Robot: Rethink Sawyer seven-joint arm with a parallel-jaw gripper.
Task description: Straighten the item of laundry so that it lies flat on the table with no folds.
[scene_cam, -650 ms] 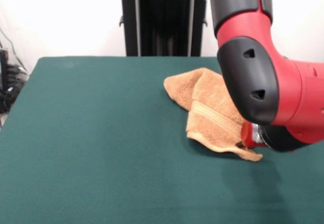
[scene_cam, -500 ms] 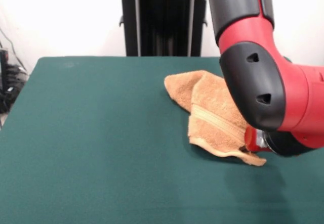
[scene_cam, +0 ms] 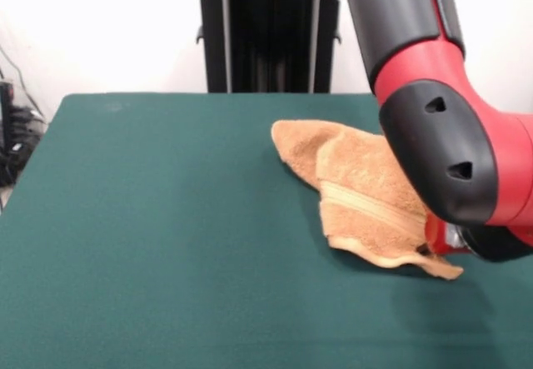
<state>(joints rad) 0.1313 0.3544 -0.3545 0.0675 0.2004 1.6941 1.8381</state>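
Observation:
The orange-tan towel lies folded on the dark green table, right of centre in the front view. Its far part rests on the felt. Its near part is doubled over, with a woven band running across the fold and a corner sticking out at the lower right. The red and black arm comes down from the top right and covers the towel's right side. My gripper shows only as a small red and metal part at the towel's right edge, under the arm's elbow. Its grip is hidden.
The black pedestal stands at the table's far side. The arm's bulky red elbow hangs over the right of the table. Cables lie off the table's left edge.
The arm has shifted right and a little toward the camera. The towel's folded near part has moved right with it and is stretched out slightly.

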